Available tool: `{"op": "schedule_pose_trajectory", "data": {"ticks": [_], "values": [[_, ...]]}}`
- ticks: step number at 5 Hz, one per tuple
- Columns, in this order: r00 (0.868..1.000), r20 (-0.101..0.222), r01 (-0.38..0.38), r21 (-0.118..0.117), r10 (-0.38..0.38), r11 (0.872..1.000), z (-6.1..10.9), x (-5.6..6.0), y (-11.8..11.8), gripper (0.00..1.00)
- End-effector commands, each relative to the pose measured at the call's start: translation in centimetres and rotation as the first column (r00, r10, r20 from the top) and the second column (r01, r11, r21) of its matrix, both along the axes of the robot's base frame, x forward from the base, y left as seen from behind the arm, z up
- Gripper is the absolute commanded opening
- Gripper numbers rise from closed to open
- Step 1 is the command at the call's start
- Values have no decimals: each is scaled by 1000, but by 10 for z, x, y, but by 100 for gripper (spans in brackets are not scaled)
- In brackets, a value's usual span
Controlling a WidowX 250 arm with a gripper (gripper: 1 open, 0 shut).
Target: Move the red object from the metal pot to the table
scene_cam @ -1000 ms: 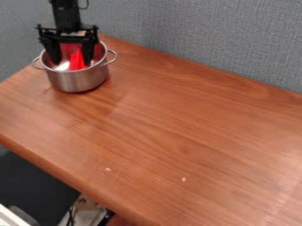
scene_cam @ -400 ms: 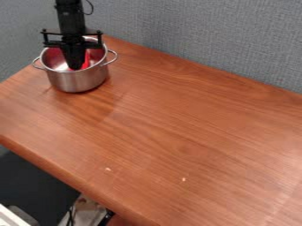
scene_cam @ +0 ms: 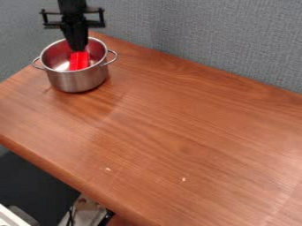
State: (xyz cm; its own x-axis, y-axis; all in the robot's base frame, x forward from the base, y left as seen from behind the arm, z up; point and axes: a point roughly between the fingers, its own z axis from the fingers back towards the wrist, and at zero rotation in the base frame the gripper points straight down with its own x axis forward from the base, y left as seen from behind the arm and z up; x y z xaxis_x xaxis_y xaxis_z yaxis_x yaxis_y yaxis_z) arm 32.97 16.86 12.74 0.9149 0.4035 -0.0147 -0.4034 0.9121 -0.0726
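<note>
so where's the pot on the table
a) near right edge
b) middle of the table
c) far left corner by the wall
c: the pot sits at the table's far left corner by the grey wall, with the gripper above it.

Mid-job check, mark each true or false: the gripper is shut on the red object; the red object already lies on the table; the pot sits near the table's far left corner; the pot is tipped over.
1. The gripper is shut on the red object: true.
2. The red object lies on the table: false, it hangs over the metal pot.
3. The metal pot sits near the table's far left corner: true.
4. The pot is tipped over: false, it stands upright.
</note>
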Motion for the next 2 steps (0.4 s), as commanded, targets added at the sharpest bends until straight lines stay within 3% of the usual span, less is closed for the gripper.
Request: {"op": "schedule_pose_trajectory", "data": {"ticks": [1,2], "values": [[991,126,30,21,-33,999,54,3,-12,0],[993,110,46,28,-49,999,48,3,-13,100]]}}
